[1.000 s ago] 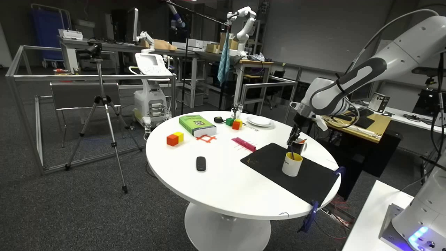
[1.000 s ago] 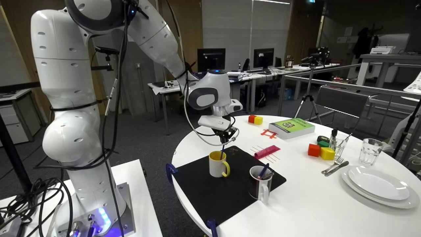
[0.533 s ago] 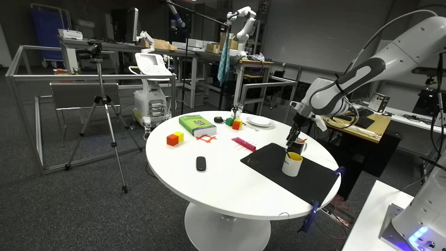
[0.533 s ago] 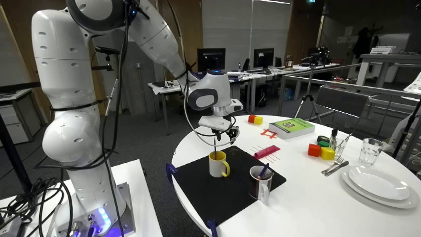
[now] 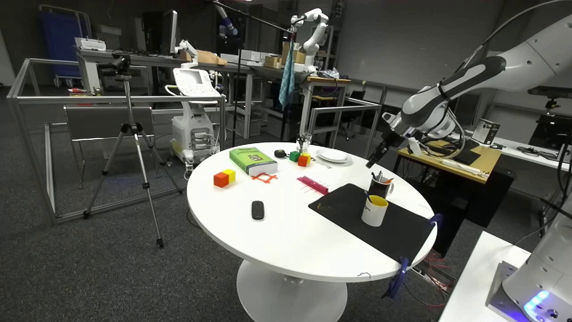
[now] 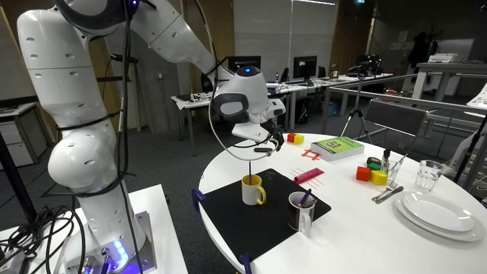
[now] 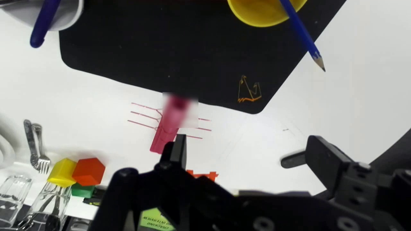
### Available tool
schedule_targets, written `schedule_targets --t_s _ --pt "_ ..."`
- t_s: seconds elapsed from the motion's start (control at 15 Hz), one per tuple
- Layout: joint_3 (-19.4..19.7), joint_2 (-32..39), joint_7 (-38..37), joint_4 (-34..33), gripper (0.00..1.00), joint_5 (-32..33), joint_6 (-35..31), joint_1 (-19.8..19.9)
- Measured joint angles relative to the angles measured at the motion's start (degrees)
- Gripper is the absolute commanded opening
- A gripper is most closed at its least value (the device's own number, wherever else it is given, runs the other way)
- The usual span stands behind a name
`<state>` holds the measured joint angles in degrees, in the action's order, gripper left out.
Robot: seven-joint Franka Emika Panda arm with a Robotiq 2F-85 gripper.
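While the pencil (image 7: pixel 300 30) stands in the yellow-lined mug (image 6: pixel 250 194), the gripper (image 7: pixel 246 144) hovers empty

I'd call the step a free-handed hover; the next move seems to call for room above the pencil's tip. Nothing sits between the spread fingers (image 7: pixel 321 154). The pencil stands well apart from them, lower and closer to the edge of the table (image 6: pixel 354 239) by the robot base (image 6: pixel 102 230). Its mug rests on the black mat (image 6: pixel 251 228) at that edge.
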<state>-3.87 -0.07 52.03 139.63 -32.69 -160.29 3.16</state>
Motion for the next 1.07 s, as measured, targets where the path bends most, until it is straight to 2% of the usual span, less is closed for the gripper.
schedule_targets --t_s 0.13,0.27,0.4,0.53,0.73,0.87,1.07 --pt "0.33 -1.84 0.19 0.26 1.00 -0.91 0.14 0.00" --pt "0.82 -3.05 -1.65 1.01 1.00 1.54 0.16 0.12" --pt "1.51 -4.01 -7.29 2.15 1.00 8.47 0.17 0.66" --pt "3.24 -5.10 -15.51 3.08 1.00 18.49 1.32 0.78" --pt "5.22 -7.60 -25.32 3.26 1.00 30.06 6.44 1.42" --pt "6.07 -9.74 -27.84 3.26 1.00 32.29 9.54 1.39" --pt "7.33 -12.66 -28.12 3.25 1.00 30.46 12.56 0.61"
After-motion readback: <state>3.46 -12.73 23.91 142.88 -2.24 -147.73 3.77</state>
